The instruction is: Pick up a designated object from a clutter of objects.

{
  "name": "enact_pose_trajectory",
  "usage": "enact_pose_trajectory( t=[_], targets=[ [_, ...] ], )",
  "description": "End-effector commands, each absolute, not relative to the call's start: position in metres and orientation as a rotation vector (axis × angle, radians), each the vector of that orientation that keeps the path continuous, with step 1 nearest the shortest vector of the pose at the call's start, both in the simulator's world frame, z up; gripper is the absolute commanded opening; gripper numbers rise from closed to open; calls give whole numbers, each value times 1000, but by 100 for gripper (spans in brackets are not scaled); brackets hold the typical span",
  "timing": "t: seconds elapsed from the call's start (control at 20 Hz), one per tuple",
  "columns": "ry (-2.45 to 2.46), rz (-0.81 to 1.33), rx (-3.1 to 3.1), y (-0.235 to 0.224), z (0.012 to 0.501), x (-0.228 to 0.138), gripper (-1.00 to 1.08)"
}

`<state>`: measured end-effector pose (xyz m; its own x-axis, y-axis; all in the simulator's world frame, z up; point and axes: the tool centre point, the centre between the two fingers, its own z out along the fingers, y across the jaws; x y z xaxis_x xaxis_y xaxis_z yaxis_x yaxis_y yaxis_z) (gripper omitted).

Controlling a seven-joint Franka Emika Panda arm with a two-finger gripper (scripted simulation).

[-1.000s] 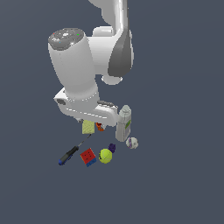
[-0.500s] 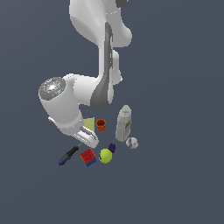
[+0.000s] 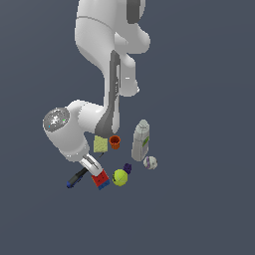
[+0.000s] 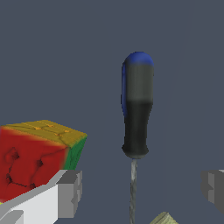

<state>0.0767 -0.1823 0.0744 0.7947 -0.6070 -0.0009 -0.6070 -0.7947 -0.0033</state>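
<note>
The screwdriver [image 3: 76,178] lies at the exterior view's left of the clutter. It has a black and blue handle [image 4: 137,109] and a thin grey shaft [image 4: 132,188]. My gripper [image 3: 91,166] is low over it, beside the red and blue cube [image 3: 101,180]. In the wrist view the gripper [image 4: 140,192] is open, and its fingers [image 4: 68,192] stand wide on either side of the shaft without touching it. The cube [image 4: 35,157] sits close to one finger.
A yellow-green sponge [image 3: 100,144], an orange cup [image 3: 115,142], a grey-white bottle with a green label [image 3: 141,141], a white ball [image 3: 150,162], a purple piece [image 3: 127,168] and a yellow tennis ball [image 3: 120,177] lie to the exterior view's right of the gripper.
The arm has swung down and toward the exterior view's left. The gripper has come from above the sponge down to the screwdriver beside the cube. The objects have not moved.
</note>
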Motion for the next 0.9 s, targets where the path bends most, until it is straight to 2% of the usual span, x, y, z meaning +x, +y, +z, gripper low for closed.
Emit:
enact_pose_trajectory(
  t=[0.0, 0.4, 0.85],
  targets=[
    [1027, -1, -2968, -187, 68, 76, 100],
    [1031, 2, -2967, -187, 60, 75, 100],
    [1035, 1, -2966, -188, 21, 75, 100]
  ],
)
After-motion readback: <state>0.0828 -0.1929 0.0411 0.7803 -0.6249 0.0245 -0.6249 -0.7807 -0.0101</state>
